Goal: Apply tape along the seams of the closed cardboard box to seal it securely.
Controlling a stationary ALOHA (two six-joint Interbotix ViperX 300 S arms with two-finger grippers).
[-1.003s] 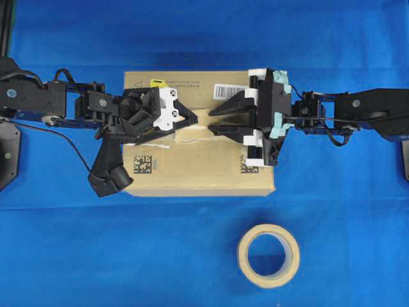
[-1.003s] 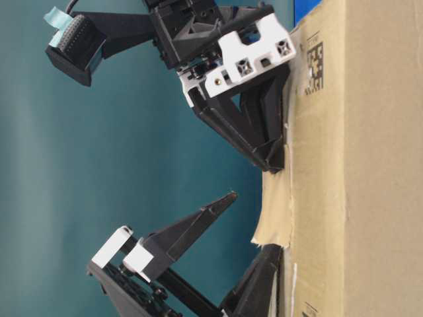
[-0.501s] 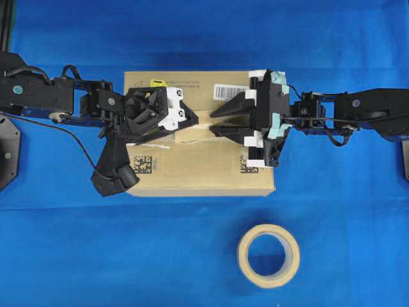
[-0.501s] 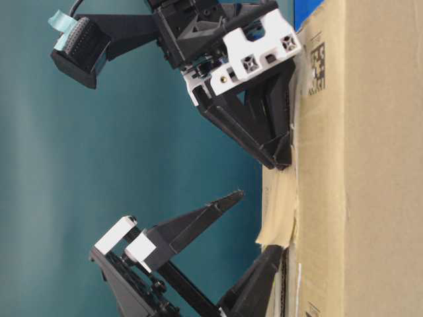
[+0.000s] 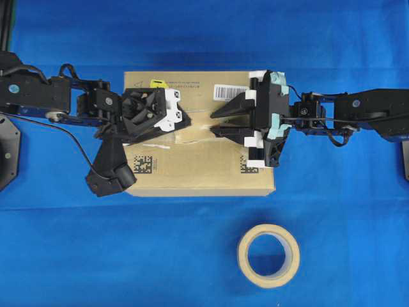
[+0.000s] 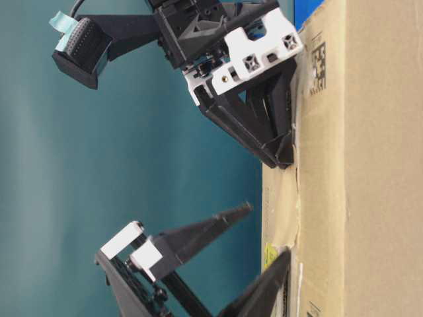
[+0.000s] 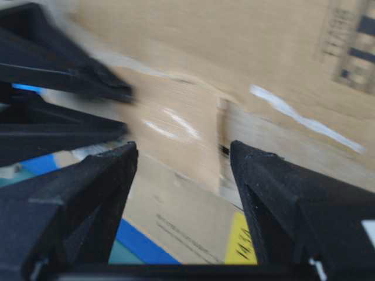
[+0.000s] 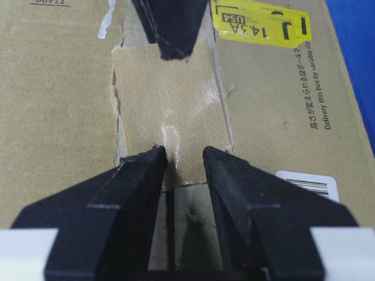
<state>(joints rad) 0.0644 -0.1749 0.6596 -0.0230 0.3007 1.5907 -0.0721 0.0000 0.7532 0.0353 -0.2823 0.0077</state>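
The cardboard box lies in the middle of the blue table. The tan tape piece lies flat across the seam on its top, also seen in the overhead view. My right gripper is open, its fingertips resting on the near end of the tape. My left gripper is open and empty at the tape's other end, one finger raised off the box. The left wrist view is blurred.
A beige tape roll lies on the table in front of the box. A yellow sticker and a white barcode label sit on the box top beside the seam. Blue table surrounds the box.
The tape's lifted free end has come down flat on the box top. My left gripper has drawn back a little to the left. The right gripper has stayed put.
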